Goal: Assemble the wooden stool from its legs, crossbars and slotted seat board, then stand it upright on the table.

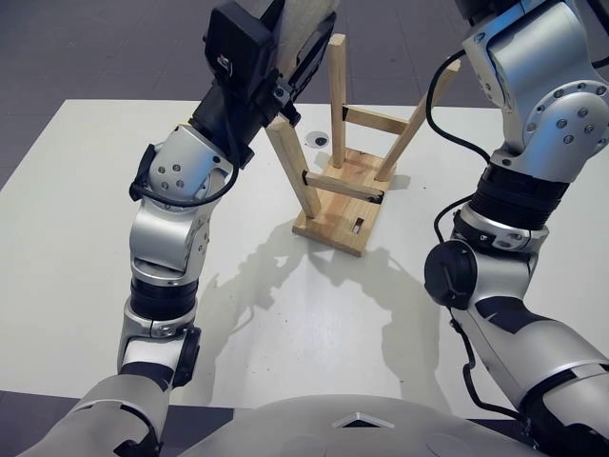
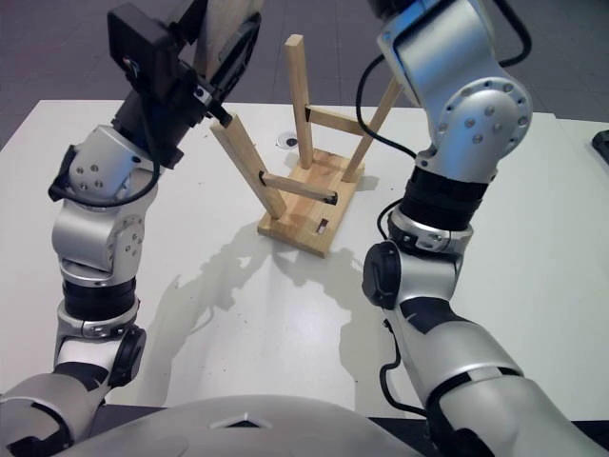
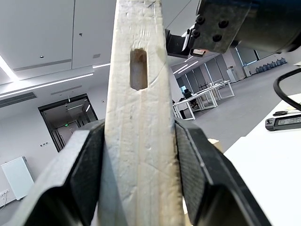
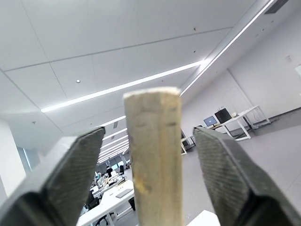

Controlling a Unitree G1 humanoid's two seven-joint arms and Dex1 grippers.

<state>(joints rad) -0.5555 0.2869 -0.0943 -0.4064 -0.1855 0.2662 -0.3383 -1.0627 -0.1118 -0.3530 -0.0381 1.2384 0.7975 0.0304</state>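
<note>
The part-built stool stands upside down mid-table. Its slotted seat board (image 1: 344, 211) lies flat, and three legs rise from it: a near-left leg (image 1: 293, 169), a back leg (image 1: 337, 100) and a right leg (image 1: 411, 126). A crossbar joins the back and right legs; the near-left leg's crossbar has a free end. My left gripper (image 3: 141, 141) is shut on a loose wooden leg (image 3: 137, 113) with a mortise slot, held high above the stool's left side (image 1: 309, 24). My right gripper (image 4: 153, 155) is open, its fingers (image 4: 77, 174) either side of a leg's top end (image 4: 154, 141) with gaps on both sides.
The white table (image 1: 86, 219) has bare room to the left and in front of the stool. A small round mark (image 1: 319, 140) lies behind the stool. A black item (image 2: 599, 143) sits at the table's far right edge. Dark floor lies beyond the far edge.
</note>
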